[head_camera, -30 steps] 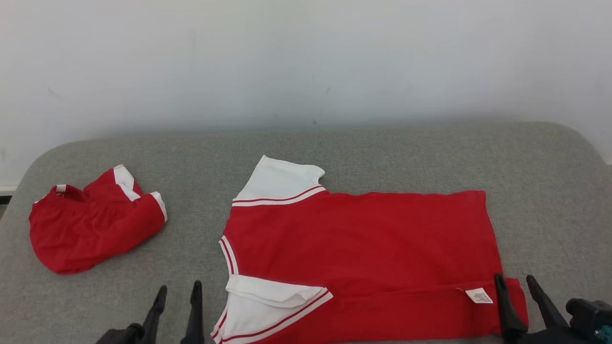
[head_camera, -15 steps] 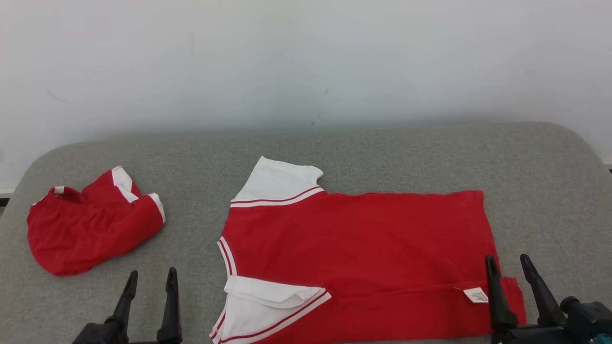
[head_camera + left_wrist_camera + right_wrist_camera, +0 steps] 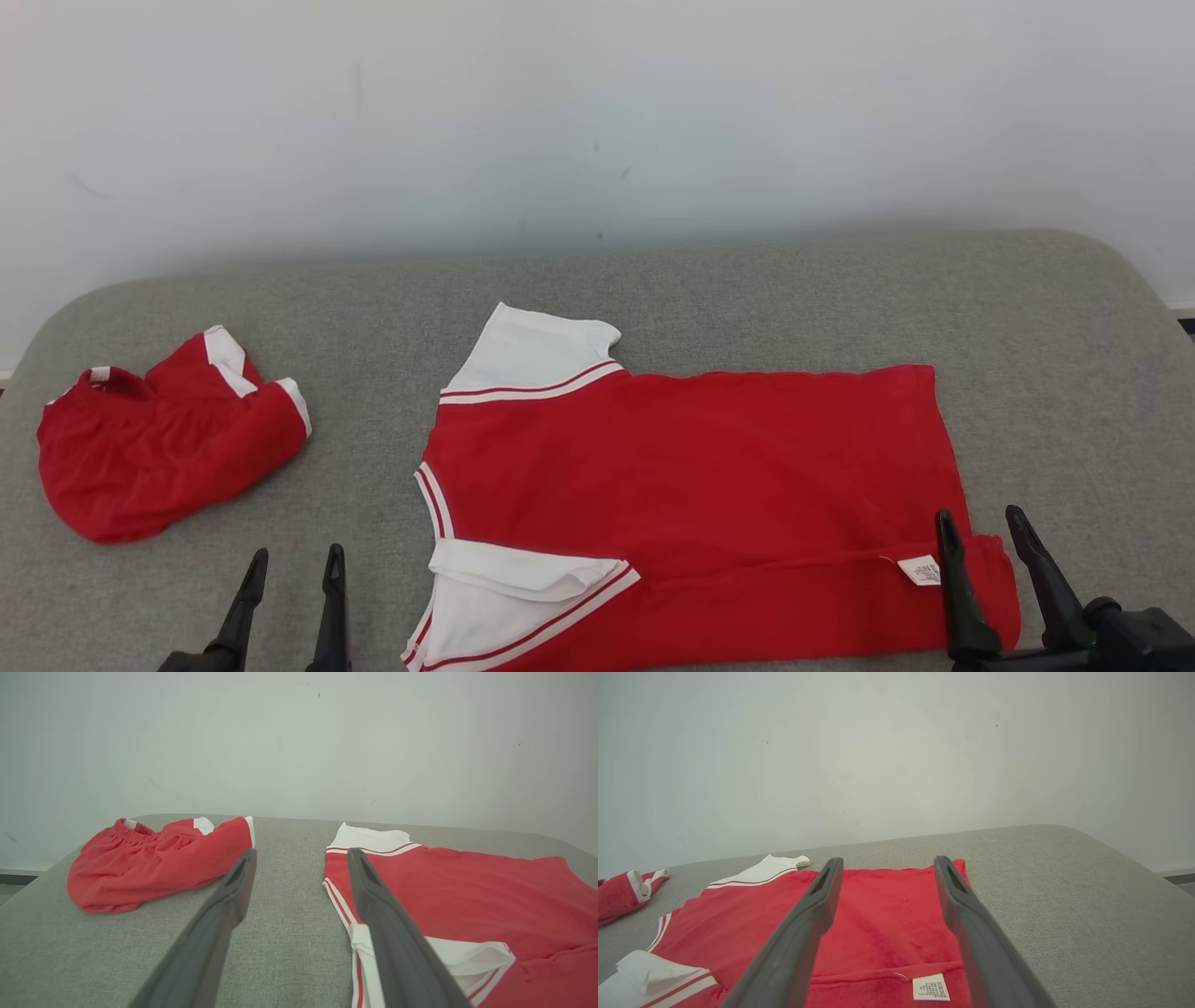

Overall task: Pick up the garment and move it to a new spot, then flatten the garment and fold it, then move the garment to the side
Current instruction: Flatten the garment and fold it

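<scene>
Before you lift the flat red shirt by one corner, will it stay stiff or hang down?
Probably floppy: the red shirt lies limp, its near edge folded over. It looks thin, so likely light. Pushed, it may bunch on the grey surface.

Crumpled red shorts (image 3: 159,457) lie on the grey cushion (image 3: 747,299), white wall (image 3: 597,112) behind.

The garment (image 3: 691,476) is bright red. Its sleeves (image 3: 532,350) are white, each edged with a white band and one thin red stripe, and the neckline (image 3: 436,499) has the same red-and-white stripes. Its small label (image 3: 920,569) is white with dark print. The crumpled garment (image 3: 149,448) is also red, with white trim. The padded surface (image 3: 747,299) is speckled grey and the wall (image 3: 597,112) is plain white. The left gripper (image 3: 297,551) and the right gripper (image 3: 977,511) are black.
</scene>
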Controlling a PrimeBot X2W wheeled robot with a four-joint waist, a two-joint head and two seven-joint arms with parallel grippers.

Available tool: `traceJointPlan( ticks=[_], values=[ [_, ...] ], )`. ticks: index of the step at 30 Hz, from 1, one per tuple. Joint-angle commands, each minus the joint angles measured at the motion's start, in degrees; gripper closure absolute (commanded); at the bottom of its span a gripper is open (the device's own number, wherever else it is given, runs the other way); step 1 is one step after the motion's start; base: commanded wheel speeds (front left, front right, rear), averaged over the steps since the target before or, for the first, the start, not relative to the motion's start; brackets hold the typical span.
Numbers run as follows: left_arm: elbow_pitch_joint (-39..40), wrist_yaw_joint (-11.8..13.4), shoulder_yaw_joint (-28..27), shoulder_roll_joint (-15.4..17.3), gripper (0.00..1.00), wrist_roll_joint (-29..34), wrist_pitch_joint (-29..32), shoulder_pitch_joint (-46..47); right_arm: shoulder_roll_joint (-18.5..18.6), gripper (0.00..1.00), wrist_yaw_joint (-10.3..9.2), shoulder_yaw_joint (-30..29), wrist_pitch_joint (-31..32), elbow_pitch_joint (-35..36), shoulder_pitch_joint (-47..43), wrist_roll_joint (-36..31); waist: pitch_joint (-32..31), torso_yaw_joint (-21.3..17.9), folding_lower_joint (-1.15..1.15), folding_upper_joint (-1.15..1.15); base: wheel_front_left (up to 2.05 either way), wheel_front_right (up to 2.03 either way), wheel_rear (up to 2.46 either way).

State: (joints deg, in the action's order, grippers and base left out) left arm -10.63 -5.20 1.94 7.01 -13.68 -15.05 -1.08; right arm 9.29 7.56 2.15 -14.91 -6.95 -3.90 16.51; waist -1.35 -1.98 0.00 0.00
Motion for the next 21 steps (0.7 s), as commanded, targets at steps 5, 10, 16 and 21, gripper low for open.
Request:
traceJointPlan(
  ticks=[5,10,16,21],
  values=[
    [-0.61,-0.75,-1.04,-0.46,0.0,0.57,-0.18,-0.84,-0.11,0.0,-0.16,-0.06,-0.3,-0.4,-0.41,-0.26,0.12,0.03,0.0,0.0,0.0,0.0,0.0],
    [-0.55,-1.22,-1.81,-0.95,0.0,1.24,-0.18,-1.14,0.16,0.0,-0.16,0.27,-0.32,-0.88,0.28,-0.02,0.26,-0.11,0.0,0.0,0.0,0.0,0.0],
    [-1.43,-1.83,-2.12,-0.29,0.0,1.5,-0.18,0.91,-0.52,0.0,-0.16,-1.29,-0.32,-2.22,1.74,1.23,0.81,-0.49,0.0,0.0,0.0,0.0,0.0],
    [-3.71,-2.12,-0.6,2.18,0.0,1.53,-0.17,4.71,0.72,0.0,-0.16,-1.87,0.68,-4.88,4.71,1.08,1.96,-1.16,0.0,0.0,0.0,0.0,0.0]
  ],
)
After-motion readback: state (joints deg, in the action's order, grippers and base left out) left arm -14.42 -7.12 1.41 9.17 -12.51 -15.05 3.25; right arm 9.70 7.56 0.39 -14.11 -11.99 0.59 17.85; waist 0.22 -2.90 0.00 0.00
